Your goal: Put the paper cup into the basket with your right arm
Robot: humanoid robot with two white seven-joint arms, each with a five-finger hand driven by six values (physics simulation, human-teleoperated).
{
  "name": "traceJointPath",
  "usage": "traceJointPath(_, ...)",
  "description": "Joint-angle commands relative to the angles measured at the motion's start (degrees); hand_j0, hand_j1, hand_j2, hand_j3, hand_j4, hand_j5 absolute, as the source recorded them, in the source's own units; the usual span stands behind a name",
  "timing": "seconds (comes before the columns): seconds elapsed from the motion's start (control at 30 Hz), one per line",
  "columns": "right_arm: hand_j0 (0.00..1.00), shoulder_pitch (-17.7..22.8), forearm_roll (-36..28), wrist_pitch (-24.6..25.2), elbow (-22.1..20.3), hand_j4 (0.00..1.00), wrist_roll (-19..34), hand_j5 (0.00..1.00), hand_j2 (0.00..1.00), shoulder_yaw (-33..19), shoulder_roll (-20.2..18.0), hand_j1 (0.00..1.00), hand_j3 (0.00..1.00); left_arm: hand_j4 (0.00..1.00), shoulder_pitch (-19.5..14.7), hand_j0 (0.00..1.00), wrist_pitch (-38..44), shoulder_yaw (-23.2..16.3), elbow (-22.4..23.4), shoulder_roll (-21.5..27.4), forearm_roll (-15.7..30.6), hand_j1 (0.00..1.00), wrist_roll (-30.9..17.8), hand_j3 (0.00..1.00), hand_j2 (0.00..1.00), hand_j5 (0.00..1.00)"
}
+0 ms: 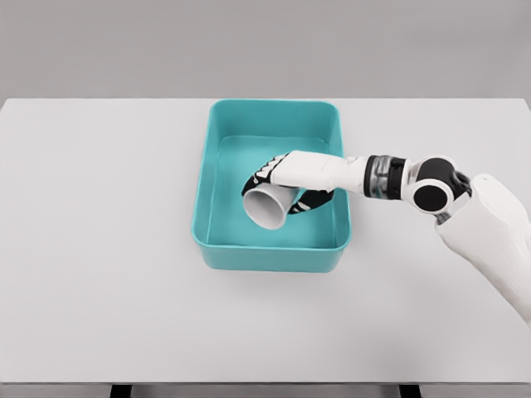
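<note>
A teal basket (203, 199), a rectangular tub with rounded corners and smooth plain walls, sits on the white table (99, 274) a little right of the middle, its long sides running from near to far. The right arm (485, 224) comes in from the right edge of the head view, its white forearm rising from the lower right to a black-and-white round joint and then reaching leftward over the basket's right rim through a grey banded wrist. The right hand (286, 186) hangs inside the outline of the basket, over its near-middle part, with its black-tipped fingers (257, 176) curled around the paper cup (270, 207). The cup is white to pale grey and is held tilted on its side, its round end turned toward the near left, so that it faces the camera as a pale oval. The thumb or lower fingers wrap beneath the cup on its right, showing as a dark band there. Whether the cup touches the basket floor or is held just above it cannot be told from this view. No brand, label or writing can be read on the cup, the basket, the table or the arm; all their surfaces appear plain. The left arm does not appear in the picture.
</note>
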Motion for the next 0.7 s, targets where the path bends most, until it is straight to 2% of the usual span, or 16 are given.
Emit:
traceJointPath(0.0,0.89,0.00,-0.13,0.21,0.09,0.89,-0.03,0.89,0.89,0.05,0.01,0.89,0.89,1.00,0.00,1.00,0.00,0.00,0.00,0.00,0.00,1.00,-0.01,1.00,1.00,1.00)
traceJointPath(0.07,0.95,0.00,-0.13,1.09,-0.09,0.95,-0.03,0.95,0.95,-0.13,0.01,0.95,0.95,1.00,0.00,1.00,0.00,0.00,0.00,0.00,0.00,1.00,-0.01,1.00,1.00,1.00)
traceJointPath(0.23,0.98,-1.14,-0.31,1.62,-1.40,0.98,-0.03,0.98,0.98,-0.83,-0.51,0.98,0.98,1.00,0.00,1.00,0.00,0.00,0.00,0.00,0.00,1.00,-0.01,1.00,1.00,1.00)
traceJointPath(0.27,0.98,-1.06,-0.75,1.35,-2.20,0.98,-0.03,0.98,0.98,-2.58,-0.69,0.98,0.98,1.00,0.00,1.00,0.00,0.00,0.00,0.00,0.09,1.00,-0.01,1.00,1.00,1.00)
traceJointPath(0.3,0.98,-0.35,-1.62,1.09,-3.16,0.98,-0.03,0.98,0.98,-6.45,-0.78,0.98,0.98,1.00,0.00,1.00,0.00,0.00,0.00,0.00,0.00,1.00,-0.01,1.00,1.00,1.00)
traceJointPath(0.43,0.98,0.35,-10.76,0.82,-4.48,0.98,-0.03,0.98,0.98,-11.81,-1.48,0.98,0.98,1.00,0.00,1.00,0.00,0.00,0.00,0.00,0.00,1.00,-0.01,1.00,1.00,1.00)
traceJointPath(0.5,0.98,2.11,-14.98,0.65,-5.80,0.98,-0.03,0.98,0.98,-16.82,-1.66,0.98,0.98,1.00,0.00,1.00,0.00,0.00,0.00,0.00,0.00,1.00,-0.01,1.00,1.00,1.00)
traceJointPath(0.63,0.98,4.22,-29.65,0.39,-8.17,0.98,-0.03,0.98,0.98,-18.93,-7.63,0.98,0.98,1.00,0.00,1.00,0.00,0.00,0.00,0.00,0.00,1.00,-0.01,1.00,1.00,1.00)
traceJointPath(0.67,0.99,6.41,-33.44,0.30,-8.70,0.99,-0.03,0.99,0.99,-22.44,-9.04,0.99,0.99,1.00,0.00,1.00,0.00,0.00,0.00,0.00,0.00,1.00,-0.01,1.00,1.00,1.00)
